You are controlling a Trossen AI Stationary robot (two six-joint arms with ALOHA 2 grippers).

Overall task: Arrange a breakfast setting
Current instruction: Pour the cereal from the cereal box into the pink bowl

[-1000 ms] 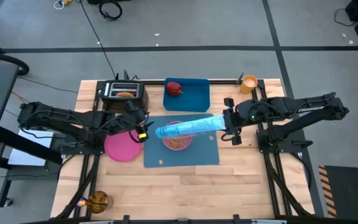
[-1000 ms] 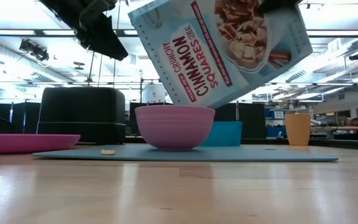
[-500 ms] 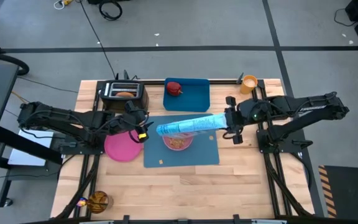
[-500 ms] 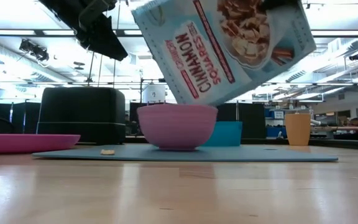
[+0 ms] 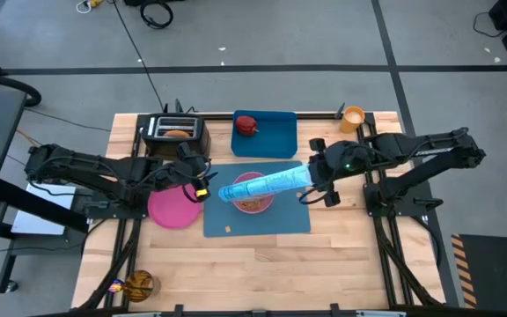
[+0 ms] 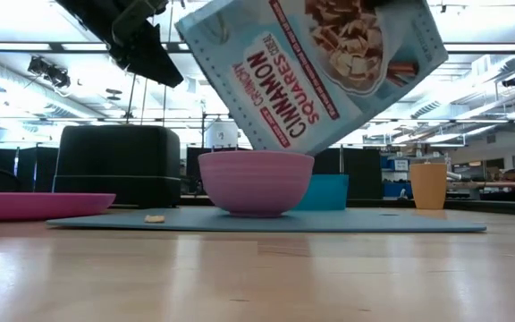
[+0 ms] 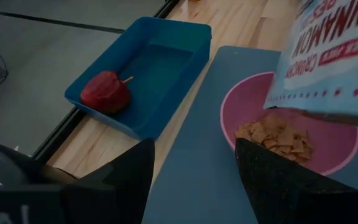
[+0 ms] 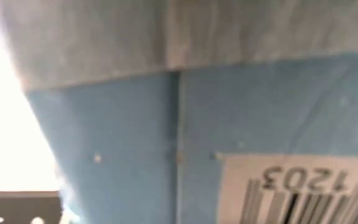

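Tipping the cereal box [image 5: 264, 183] mouth-down, clenched in my right gripper [image 5: 311, 180], so squares drop into the pink bowl [image 6: 256, 182] on the mat [image 5: 289, 216]; left gripper [image 5: 202, 180] waits open above the plate [image 5: 173, 210].

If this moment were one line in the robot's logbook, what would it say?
right gripper: tilting cereal box over pink bowl | bowl: holds cereal, on mat | left gripper: waits above plate

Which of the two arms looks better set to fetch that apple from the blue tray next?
Left. Its gripper is open and empty near the pink plate, while the right gripper holds the cereal box tipped over the bowl. The apple sits in the tray.
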